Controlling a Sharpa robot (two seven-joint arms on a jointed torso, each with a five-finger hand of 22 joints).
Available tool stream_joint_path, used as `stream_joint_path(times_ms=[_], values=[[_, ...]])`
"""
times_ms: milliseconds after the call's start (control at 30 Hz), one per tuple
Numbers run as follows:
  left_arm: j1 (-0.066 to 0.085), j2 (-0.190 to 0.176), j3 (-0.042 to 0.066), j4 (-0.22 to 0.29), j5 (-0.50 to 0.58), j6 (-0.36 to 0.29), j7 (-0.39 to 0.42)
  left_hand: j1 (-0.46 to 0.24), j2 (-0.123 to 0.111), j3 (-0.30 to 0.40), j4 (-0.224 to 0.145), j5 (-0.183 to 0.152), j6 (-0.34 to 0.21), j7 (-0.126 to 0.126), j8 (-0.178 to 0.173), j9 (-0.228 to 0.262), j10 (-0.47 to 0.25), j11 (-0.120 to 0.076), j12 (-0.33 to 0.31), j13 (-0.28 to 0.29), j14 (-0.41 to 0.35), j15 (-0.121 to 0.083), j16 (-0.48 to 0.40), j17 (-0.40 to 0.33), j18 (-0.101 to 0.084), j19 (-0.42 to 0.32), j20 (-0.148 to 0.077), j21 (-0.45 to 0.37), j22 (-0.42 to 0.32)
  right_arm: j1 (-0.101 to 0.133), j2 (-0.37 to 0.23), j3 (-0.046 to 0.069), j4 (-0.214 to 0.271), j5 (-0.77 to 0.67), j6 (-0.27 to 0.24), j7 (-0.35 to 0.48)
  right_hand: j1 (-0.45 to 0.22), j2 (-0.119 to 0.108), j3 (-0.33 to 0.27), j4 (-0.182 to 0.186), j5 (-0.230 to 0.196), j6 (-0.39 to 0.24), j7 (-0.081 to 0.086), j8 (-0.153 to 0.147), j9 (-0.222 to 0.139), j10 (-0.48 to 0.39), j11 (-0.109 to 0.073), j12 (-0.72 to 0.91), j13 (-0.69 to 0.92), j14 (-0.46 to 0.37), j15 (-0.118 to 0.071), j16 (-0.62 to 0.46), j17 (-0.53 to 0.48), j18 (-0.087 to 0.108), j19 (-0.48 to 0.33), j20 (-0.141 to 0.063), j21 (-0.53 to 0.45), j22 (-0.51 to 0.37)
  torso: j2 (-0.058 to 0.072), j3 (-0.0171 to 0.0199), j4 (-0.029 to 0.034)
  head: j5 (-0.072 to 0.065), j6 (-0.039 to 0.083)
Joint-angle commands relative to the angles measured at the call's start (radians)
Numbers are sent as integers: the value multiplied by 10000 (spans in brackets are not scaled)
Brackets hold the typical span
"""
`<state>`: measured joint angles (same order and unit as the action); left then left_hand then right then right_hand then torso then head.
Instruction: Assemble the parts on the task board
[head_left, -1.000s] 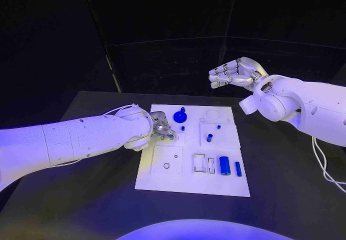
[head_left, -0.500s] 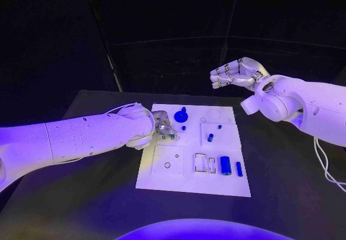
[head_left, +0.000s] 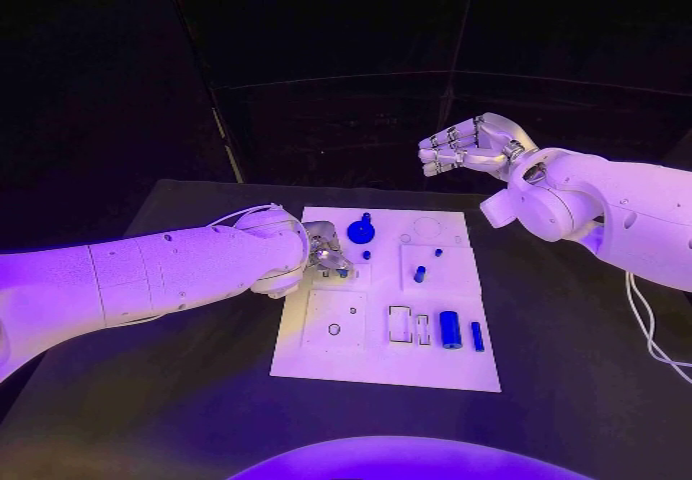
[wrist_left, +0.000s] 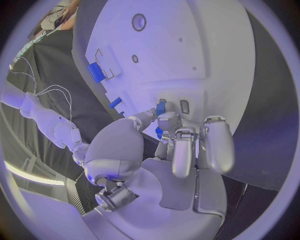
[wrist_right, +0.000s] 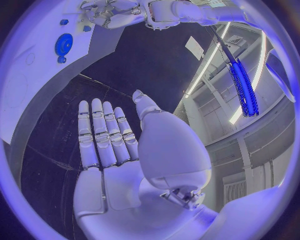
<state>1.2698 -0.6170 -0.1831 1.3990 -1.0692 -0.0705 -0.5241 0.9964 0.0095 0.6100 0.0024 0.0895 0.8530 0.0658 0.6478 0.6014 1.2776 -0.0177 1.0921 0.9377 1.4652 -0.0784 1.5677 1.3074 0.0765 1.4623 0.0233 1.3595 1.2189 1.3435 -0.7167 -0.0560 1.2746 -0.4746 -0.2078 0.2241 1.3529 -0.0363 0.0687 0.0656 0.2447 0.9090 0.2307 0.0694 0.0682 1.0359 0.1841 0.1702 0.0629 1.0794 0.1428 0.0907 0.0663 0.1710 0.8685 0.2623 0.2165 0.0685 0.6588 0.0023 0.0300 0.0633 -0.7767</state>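
The white task board (head_left: 346, 365) lies in the middle of the table. My left hand (head_left: 323, 254) is low over its left side. In the left wrist view the thumb and a finger pinch a small blue peg (wrist_left: 160, 107) right above the board (wrist_left: 187, 50). Blue parts on the board: a round gear (head_left: 361, 234), a short peg (head_left: 420, 274), a thick cylinder (head_left: 450, 330) and a thin bar (head_left: 477, 337). My right hand (head_left: 469, 146) hangs high beyond the board's far right corner, fingers apart and holding nothing; its palm (wrist_right: 119, 150) is bare.
The board has a square recess with a hole (head_left: 335, 329) and rectangular slots (head_left: 400, 324) near its front. Bare black table (head_left: 159, 400) surrounds it. The right wrist view shows the gear (wrist_right: 63, 44) and my left hand (wrist_right: 115, 12) from afar.
My left hand has stayed in place over the board's left part. The right hand has hardly moved.
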Motion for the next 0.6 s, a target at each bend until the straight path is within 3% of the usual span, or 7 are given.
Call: stream_joint_path(times_ms=[33, 600], values=[[-34, -3, -30, -1, -57, 334, -109, 112, 5, 1553, -1488, 67, 2, -86, 59, -2, 30, -29, -63, -9, 1055, -66, 31, 2634, -79, 98, -12, -6, 14, 18, 1, 6, 3, -23, 92, 55, -33, 84, -70, -4, 16, -12, 152, 40, 5, -81, -4, 33, 7, -68, 23, 48, -13, 119, 87, -3, -60, -10, 1, 2, 4, 18, -5], [-34, 2, -30, 11, -56, 436, -115, 109, -58, 1505, -1462, 49, 33, -104, 123, 27, 43, -39, -64, -29, 1055, -69, 31, 2634, -82, 96, -15, 0, 32, 18, -16, 6, 6, -66, 162, 69, -39, 100, -88, 6, 18, -3, 148, 46, 7, -80, -6, 44, 8, -67, 21, 52, -12, 120, 94, -2, -68, -9, 6, 0, 9, 60, -47]])
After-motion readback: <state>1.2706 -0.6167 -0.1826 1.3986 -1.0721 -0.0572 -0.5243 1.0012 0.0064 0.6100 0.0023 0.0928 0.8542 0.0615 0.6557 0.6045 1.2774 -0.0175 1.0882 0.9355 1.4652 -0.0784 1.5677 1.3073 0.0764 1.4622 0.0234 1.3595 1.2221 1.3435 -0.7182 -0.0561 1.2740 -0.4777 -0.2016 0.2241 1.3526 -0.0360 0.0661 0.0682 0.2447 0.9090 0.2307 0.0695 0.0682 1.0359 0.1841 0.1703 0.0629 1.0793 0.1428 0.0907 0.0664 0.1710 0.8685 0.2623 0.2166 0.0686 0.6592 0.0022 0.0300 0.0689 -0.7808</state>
